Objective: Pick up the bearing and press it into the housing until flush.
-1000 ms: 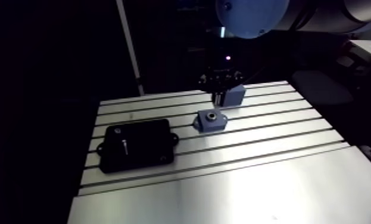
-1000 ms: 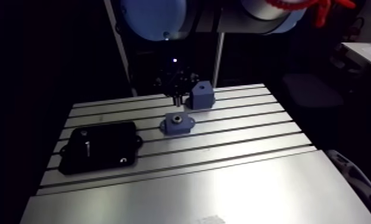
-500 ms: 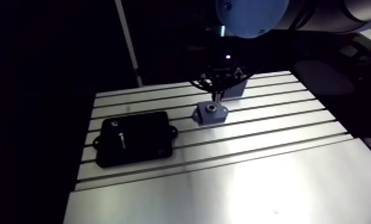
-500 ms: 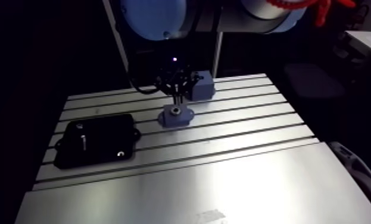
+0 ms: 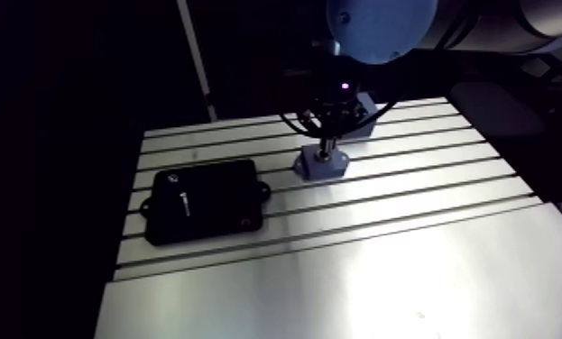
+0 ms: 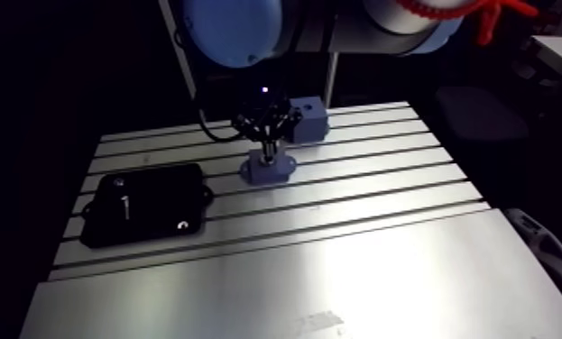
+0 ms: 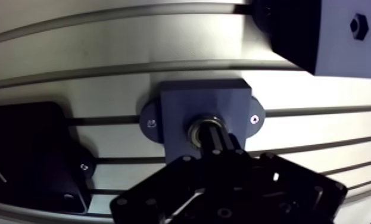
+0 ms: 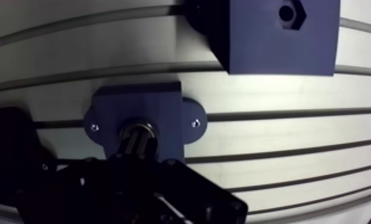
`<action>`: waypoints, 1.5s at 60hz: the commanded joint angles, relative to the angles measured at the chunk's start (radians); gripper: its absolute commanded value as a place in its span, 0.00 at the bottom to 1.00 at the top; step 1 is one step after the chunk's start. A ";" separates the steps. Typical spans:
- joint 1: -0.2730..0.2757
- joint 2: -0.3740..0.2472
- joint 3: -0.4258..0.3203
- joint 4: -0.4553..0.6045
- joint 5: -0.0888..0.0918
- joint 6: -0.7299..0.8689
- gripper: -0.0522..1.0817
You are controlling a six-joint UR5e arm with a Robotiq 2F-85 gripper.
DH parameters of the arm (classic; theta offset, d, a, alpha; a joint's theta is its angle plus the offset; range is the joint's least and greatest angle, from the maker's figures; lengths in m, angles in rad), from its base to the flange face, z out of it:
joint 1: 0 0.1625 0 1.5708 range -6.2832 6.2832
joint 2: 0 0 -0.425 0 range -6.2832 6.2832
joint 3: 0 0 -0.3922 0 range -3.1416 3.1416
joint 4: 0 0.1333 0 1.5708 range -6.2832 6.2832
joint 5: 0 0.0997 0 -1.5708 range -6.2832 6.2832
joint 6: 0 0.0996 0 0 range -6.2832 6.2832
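Cocking is the risk: the gripper (image 7: 218,142) sits on the bearing (image 7: 200,126) at the bore of the housing (image 7: 181,107) directly beneath it, and an off-axis push could jam it proud. Whether it is clamped or free I cannot tell. Its wrist points straight down at the table (image 7: 164,47).
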State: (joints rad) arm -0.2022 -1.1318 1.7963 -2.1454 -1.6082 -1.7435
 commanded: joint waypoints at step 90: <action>0.007 0.013 -0.001 -0.005 0.000 0.000 1.00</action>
State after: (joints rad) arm -0.1958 -1.1172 1.7943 -2.1503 -1.6072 -1.7444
